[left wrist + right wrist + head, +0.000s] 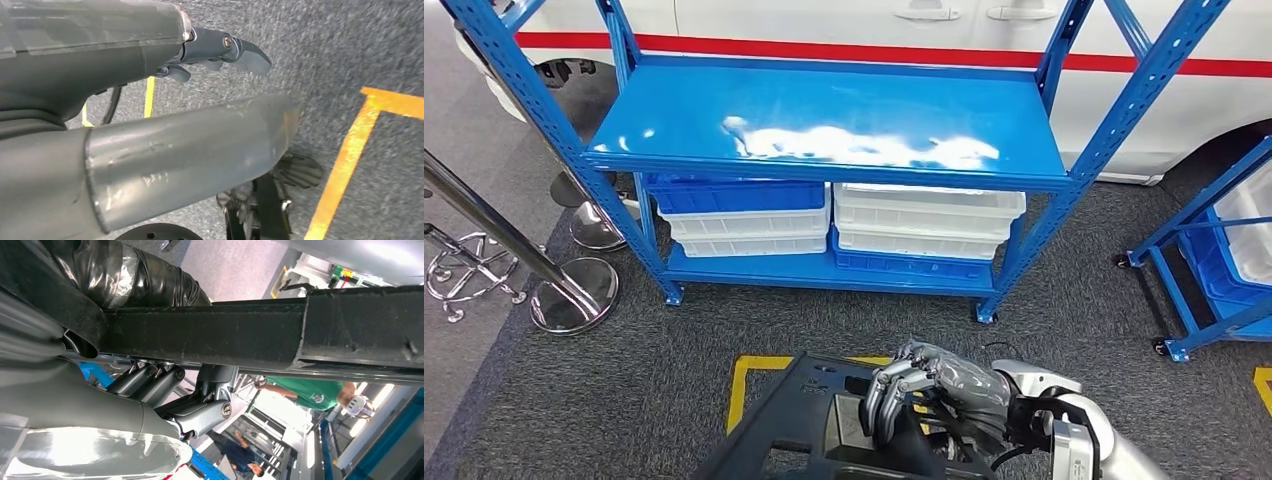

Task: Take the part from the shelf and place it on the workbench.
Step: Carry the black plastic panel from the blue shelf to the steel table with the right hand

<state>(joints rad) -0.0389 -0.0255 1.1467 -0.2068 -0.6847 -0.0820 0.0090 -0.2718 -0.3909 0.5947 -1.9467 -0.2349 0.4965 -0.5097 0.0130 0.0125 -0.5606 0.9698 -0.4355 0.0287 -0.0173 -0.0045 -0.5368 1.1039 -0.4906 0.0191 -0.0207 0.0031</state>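
Right hand (939,395) grips black part (824,430) before blue shelf (824,125).

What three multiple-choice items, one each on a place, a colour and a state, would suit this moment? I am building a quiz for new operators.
1. Where are the stacked bins?
A. On the top shelf
B. On the lower shelf
C. On the carpet

2. What colour is the shelf rack?
A. Blue
B. Green
C. Orange

3. What is the right hand doing?
A. Hanging open
B. Gripping the black part
C. Resting on a bin

Answers: 1 B, the stacked bins sit on the lower shelf while the top shelf lies bare. 2 A, the shelf rack has blue posts and decks. 3 B, the right hand has its fingers wrapped over the black part, low in the head view.
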